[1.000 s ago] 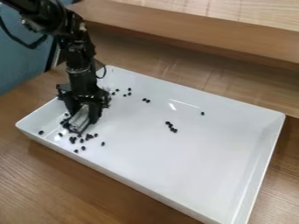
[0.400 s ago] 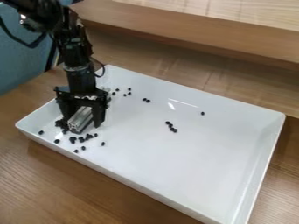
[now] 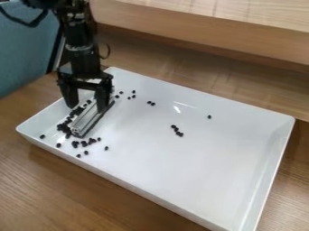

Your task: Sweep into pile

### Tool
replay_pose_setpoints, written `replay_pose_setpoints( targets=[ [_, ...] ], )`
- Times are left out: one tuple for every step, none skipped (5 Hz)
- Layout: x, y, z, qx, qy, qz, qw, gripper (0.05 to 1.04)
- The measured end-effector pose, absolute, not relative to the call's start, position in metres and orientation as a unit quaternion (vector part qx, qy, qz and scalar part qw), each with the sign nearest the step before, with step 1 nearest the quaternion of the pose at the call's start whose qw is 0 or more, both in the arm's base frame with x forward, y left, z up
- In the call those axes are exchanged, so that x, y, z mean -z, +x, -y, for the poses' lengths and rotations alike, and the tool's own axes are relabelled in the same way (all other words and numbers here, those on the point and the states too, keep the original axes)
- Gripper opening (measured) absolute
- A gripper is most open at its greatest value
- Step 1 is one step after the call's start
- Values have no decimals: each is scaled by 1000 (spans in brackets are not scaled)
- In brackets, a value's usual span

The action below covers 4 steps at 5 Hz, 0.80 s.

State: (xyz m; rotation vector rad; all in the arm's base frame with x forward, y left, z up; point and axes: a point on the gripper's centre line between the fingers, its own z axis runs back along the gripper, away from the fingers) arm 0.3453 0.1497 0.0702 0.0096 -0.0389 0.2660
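The black gripper (image 3: pixel 87 107) hangs over the left part of the white tray, its two fingers wide apart. A silvery ridged bar (image 3: pixel 91 119) lies slanted on the tray floor below it, with the right finger in front of or against the bar's upper part; contact is unclear. Small dark beads (image 3: pixel 64 127) crowd along the bar's left side. More beads (image 3: pixel 84 144) are scattered below its lower end, near the tray's front left edge.
The white tray (image 3: pixel 145 190) stands on a wooden table (image 3: pixel 72 189). Stray beads (image 3: pixel 151 103) are near its back side, a small group (image 3: pixel 177 131) is mid-tray, and a single bead (image 3: pixel 209 117) sits farther right. A wooden ledge (image 3: pixel 205 34) runs behind.
The gripper has moved up and back, and the bar is out from between its fingers, lying on the tray. Beads left of the bar now show more fully.
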Motion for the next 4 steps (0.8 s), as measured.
replay_pose_setpoints(
  targets=[
    [-99,347,-145,-136,25,21,990,1001],
    [-122,352,-132,-113,18,27,993,1001],
    [-131,359,-110,-70,4,23,997,1001],
    [-132,362,-95,-38,3,25,999,1001]
  ],
)
